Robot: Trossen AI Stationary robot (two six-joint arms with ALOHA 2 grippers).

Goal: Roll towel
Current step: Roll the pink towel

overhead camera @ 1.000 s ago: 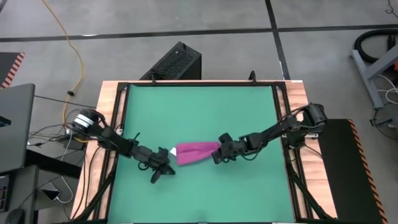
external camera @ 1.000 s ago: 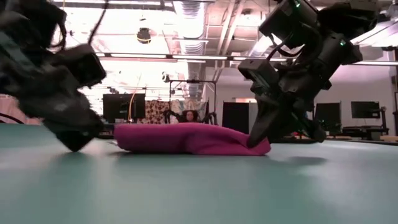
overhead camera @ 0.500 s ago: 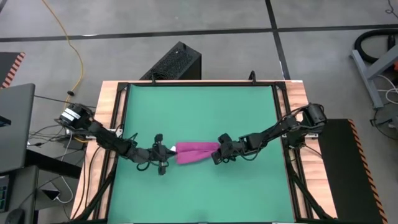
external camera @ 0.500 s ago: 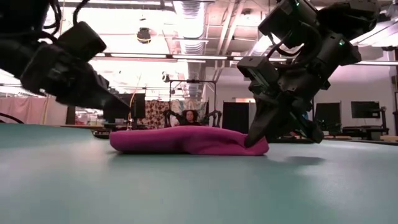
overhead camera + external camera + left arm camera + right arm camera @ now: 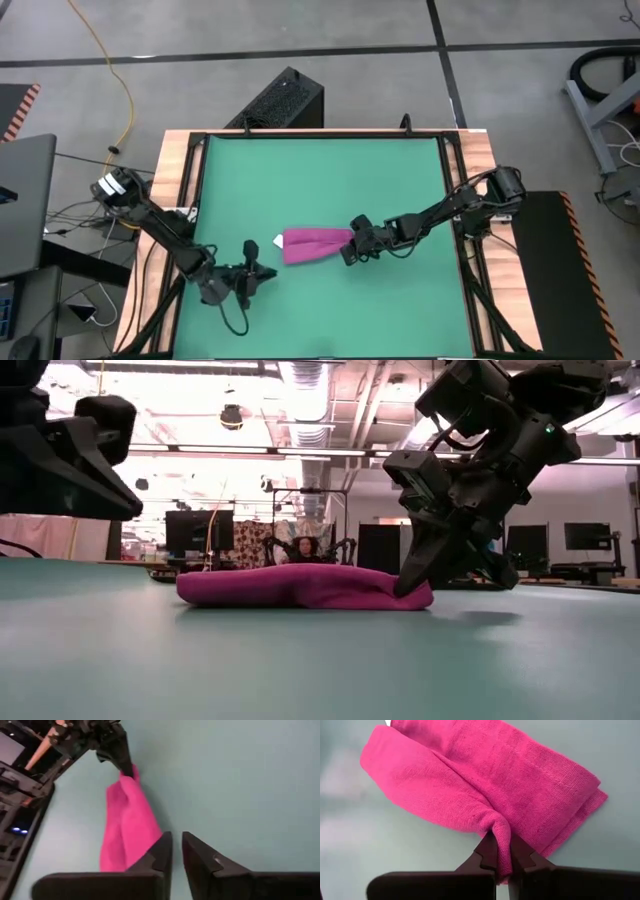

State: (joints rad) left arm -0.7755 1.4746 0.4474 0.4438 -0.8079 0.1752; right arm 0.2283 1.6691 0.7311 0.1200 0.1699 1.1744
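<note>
The towel (image 5: 316,245) lies folded near the middle of the green table (image 5: 320,170), its right end pinched by the right gripper (image 5: 347,252), while the left gripper (image 5: 262,276), fingers slightly parted and empty, hovers off its left end toward the front edge.

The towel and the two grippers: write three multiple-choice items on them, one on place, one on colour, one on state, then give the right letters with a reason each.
1. Where does the towel lie?
A. near the middle of the green table top
B. on the floor
C. hanging over the table's edge

2. What colour is the towel?
A. white
B. magenta
C. yellow

3. What is the right gripper doing?
A. hanging open, high above the table
B. pinching a fold of the towel
C. holding a cable

Key: 1 A, the high view shows it lying on the table top between the two arms. 2 B, every view shows magenta cloth. 3 B, the right wrist view shows cloth squeezed between its fingers, while the left gripper is clear of the towel.
</note>
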